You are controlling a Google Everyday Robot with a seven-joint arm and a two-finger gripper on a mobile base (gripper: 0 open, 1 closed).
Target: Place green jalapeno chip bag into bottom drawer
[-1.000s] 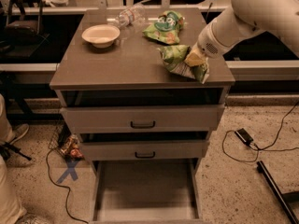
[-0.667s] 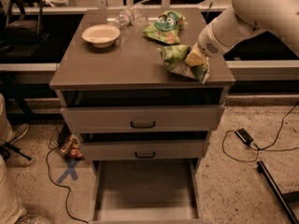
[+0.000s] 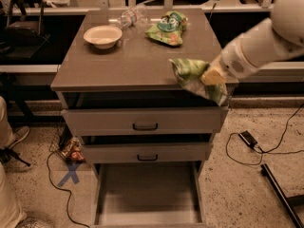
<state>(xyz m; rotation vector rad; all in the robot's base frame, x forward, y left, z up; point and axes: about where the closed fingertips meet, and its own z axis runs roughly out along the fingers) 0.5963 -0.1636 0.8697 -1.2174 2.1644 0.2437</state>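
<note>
The green jalapeno chip bag (image 3: 194,78), crumpled light-green foil with whitish patches, hangs at the front right edge of the cabinet top, partly past the corner. My gripper (image 3: 211,76) is shut on the bag's right side, at the end of my white arm that comes in from the right. The bottom drawer (image 3: 147,196) is pulled out at the cabinet's foot, a wide tray with a plain grey floor, nothing in it. The bag is above and to the right of the drawer.
On the cabinet top (image 3: 118,65) are a white bowl (image 3: 102,35), a lying plastic bottle (image 3: 130,17) and another green bag with a round logo (image 3: 167,27). Two upper drawers (image 3: 145,121) with dark handles are shut. Cables (image 3: 256,146) and a blue X (image 3: 70,175) lie on the floor.
My arm has drawn the chip bag toward the front right corner of the cabinet top, so that it now overhangs the edge.
</note>
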